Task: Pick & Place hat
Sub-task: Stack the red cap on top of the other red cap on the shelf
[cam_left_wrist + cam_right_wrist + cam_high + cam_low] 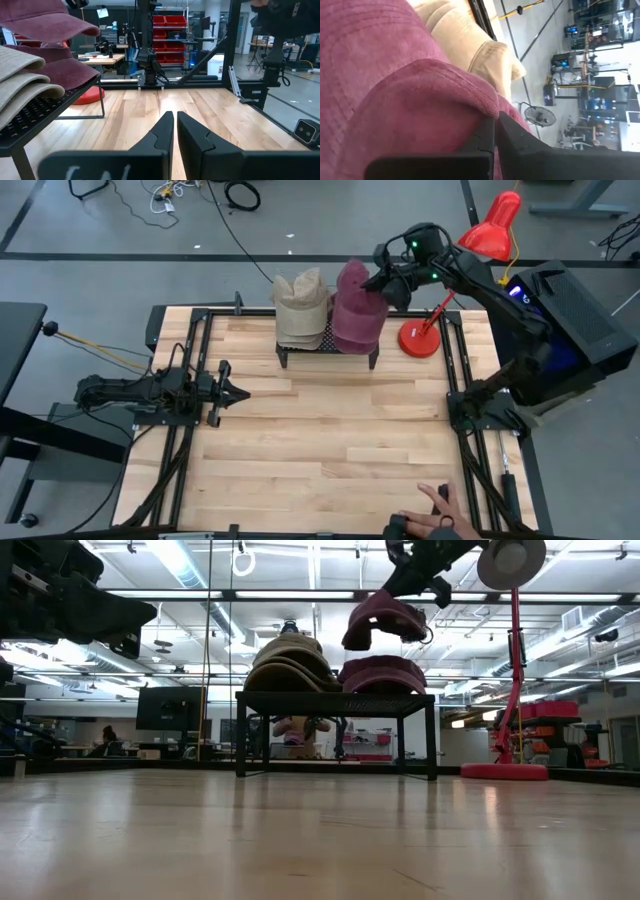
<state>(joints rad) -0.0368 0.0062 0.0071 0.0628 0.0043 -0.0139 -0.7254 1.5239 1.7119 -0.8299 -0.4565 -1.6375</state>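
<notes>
A soft maroon corduroy hat (352, 288) is pinched by the right gripper (385, 280) jaws above the black wire rack (328, 352) at twelve o'clock on the table. The grip is only on fabric (slippage is possible), or the maroon stack (384, 674) beneath may be snagged. Left gripper (232, 391) jaws are pressed together at nine o'clock.

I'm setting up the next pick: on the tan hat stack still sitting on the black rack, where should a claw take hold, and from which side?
Grip the top tan hat by its brim edge, which sticks out thin and flat at the rack's table-facing side in the left wrist view. Probably come from above and from the left, since the maroon hats crowd its other side and the right claw is there, shut on one.
</notes>
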